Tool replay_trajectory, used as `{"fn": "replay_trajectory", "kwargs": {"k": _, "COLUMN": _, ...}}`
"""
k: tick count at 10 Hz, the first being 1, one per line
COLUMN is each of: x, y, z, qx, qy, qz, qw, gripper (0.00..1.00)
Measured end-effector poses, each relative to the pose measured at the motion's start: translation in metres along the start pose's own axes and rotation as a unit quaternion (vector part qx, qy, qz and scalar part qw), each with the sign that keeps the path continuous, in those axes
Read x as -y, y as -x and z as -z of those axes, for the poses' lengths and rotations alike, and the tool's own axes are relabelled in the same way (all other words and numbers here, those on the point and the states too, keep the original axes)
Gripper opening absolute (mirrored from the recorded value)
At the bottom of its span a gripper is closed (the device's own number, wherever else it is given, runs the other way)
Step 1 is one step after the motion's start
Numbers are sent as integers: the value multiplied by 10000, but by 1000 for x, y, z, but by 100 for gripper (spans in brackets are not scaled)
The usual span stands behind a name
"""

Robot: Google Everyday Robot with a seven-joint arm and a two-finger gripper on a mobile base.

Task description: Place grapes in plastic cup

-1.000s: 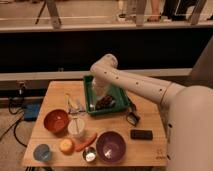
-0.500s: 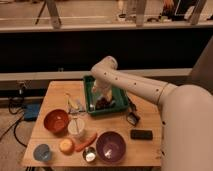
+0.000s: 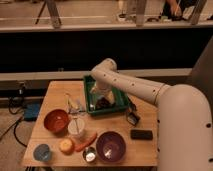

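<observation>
The grapes (image 3: 103,104) are a small dark cluster lying in the green tray (image 3: 119,106) at the back of the wooden table. My gripper (image 3: 101,98) reaches down from the white arm into the tray, right over the grapes and at or just above them. The plastic cup (image 3: 76,127) is whitish and translucent. It stands upright to the front left of the tray, between the red bowl and the purple bowl, well apart from the gripper.
A red bowl (image 3: 56,121), a purple bowl (image 3: 111,146), a blue cup (image 3: 42,152), a metal cup (image 3: 90,155), an orange (image 3: 66,146) and a carrot (image 3: 86,141) crowd the front. Two black objects (image 3: 141,134) lie on the right. A dark wall stands behind the table.
The arm's elbow has shifted slightly over the tray and the gripper has moved down toward the grapes. The grapes and the cup have not moved.
</observation>
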Motion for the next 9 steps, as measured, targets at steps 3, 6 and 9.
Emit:
{"fn": "replay_trajectory", "kwargs": {"k": 3, "x": -8, "y": -5, "z": -13, "qx": -15, "qy": 113, "qz": -97, "qw": 9999, "gripper": 52}}
{"fn": "replay_trajectory", "kwargs": {"k": 6, "x": -11, "y": -9, "z": -13, "qx": 197, "qy": -62, "qz": -179, "qw": 9996, "gripper": 21}}
{"fn": "replay_trajectory", "kwargs": {"k": 9, "x": -3, "y": -8, "z": -10, "qx": 306, "qy": -168, "qz": -103, "qw": 9993, "gripper": 0}}
